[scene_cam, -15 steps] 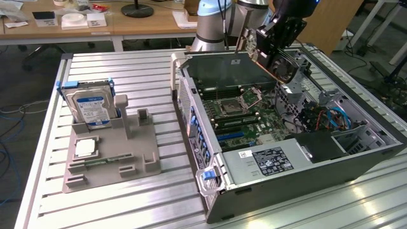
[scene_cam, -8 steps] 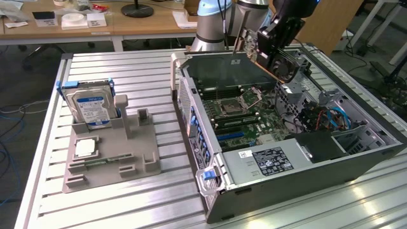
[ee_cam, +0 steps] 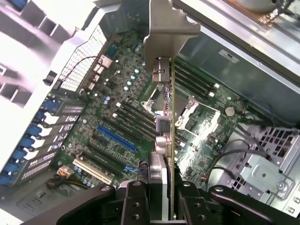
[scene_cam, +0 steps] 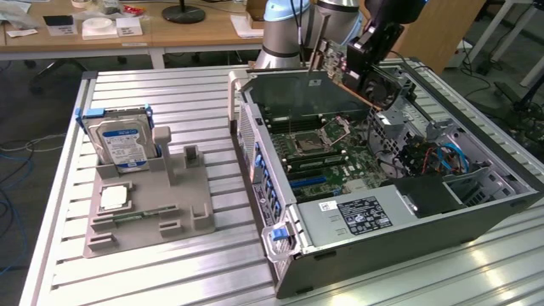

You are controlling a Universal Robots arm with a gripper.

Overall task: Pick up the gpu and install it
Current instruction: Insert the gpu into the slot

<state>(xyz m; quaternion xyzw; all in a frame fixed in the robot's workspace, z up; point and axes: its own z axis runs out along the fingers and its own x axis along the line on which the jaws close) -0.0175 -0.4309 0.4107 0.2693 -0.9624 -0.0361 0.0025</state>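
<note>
The gpu (scene_cam: 353,73) hangs above the far edge of the open computer case (scene_cam: 476,213) in the exterior view, under the claw (scene_cam: 371,39). In the wrist view the claw pinches the card edge-on over the motherboard (ee_cam: 117,112), not yet in any slot. The install step is in hand, I judge; seating calls for lining its edge up with the blue slot (ee_cam: 117,139).

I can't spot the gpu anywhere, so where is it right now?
The gpu is up in the gripper, held edge-on above the motherboard of the open computer case, toward the exterior view's upper right.
</note>
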